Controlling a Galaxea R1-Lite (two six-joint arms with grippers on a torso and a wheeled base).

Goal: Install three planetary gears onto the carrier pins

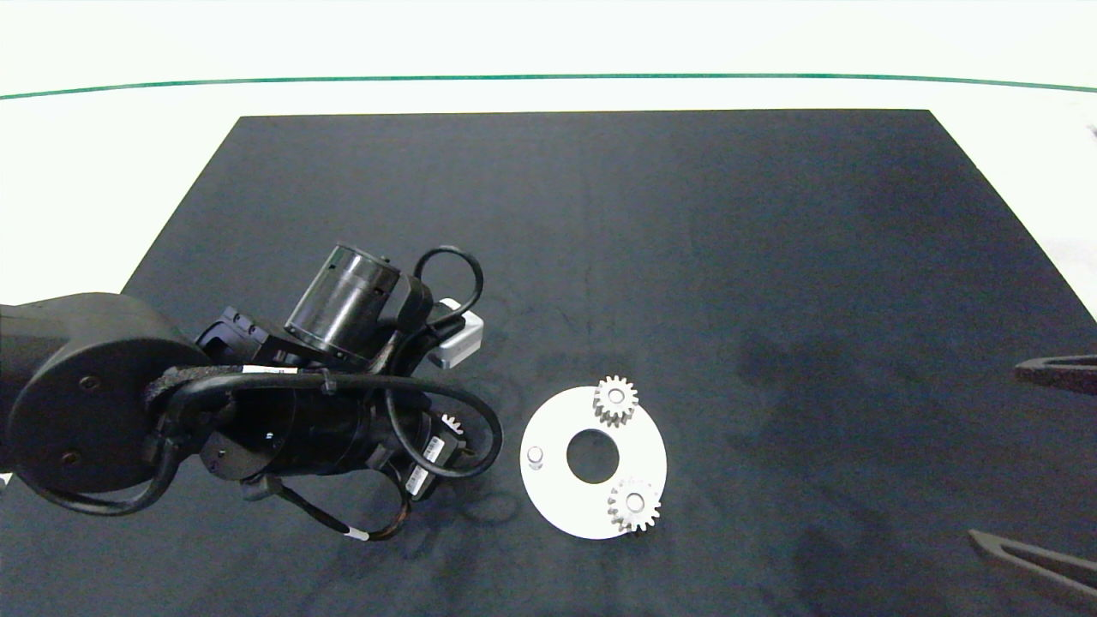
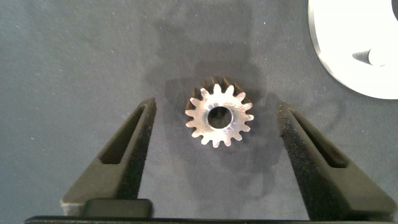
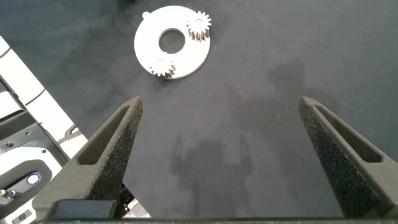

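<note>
Fingers straddle the last loose gear beside the carrier disc

Fingers (image 2: 127,155) of the left gripper (image 2: 216,155), grey and wedge-shaped, are spread wide with a small off-white toothed spur gear (image 2: 219,116) lying flat between them. Neither finger touches it; dark mat shows on both sides of the teeth. The gear's round centre bore faces up. In the head view only a few of its teeth (image 1: 452,423) peep out from under the dark left arm, which reaches in from the left edge and ends just short of the flat white round disc (image 1: 561,501).

That disc lies on the black mat (image 1: 600,214) covering the bench, near the gripper, with a large central hole. Two matching off-white spur gears sit on it: one at the far rim (image 1: 614,400), one at the near right rim (image 1: 635,504), each overhanging the disc's edge a little. On the disc's left side, closest to the left gripper, one short pale cylindrical pin (image 1: 535,455) stands bare. A slice of the disc and that pin (image 2: 367,57) also shows in the left wrist view, apart from the loose gear.

The right gripper (image 3: 224,155) hangs well apart at the right edge of the bench, its fingers (image 1: 1058,374) spread and holding nothing, the disc (image 3: 149,53) far beyond them.
</note>
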